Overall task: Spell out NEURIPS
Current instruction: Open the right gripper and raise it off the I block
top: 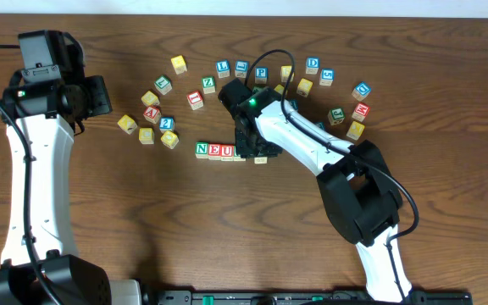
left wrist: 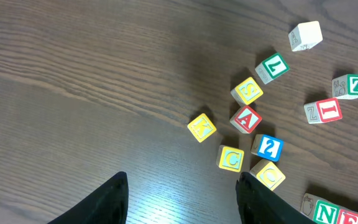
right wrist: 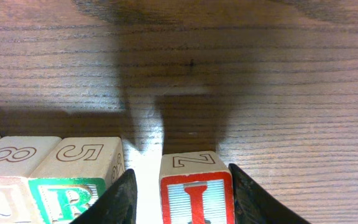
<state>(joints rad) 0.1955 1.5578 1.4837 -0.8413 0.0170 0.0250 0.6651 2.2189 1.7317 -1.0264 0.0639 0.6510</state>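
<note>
right gripper point(right wrist: 180, 177): wrist pitched down to table point(right wrist: 278, 74); jaws spread astride i cube point(right wrist: 194, 198), a gap seen on one side. i cube is set just beside r cube point(right wrist: 73, 196). left gripper point(left wrist: 182, 186): held above table, spread, nothing between.

Robotics lab bench: two cabled robot arms point(top: 36, 169) over a wooden table point(top: 185, 229)

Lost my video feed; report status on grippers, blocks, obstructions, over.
Left gripper open, empty. Right gripper open, straddling red-bordered wooden I cube, gap to green-bordered wooden R cube. Right gripper's left finger is in that gap.
</note>
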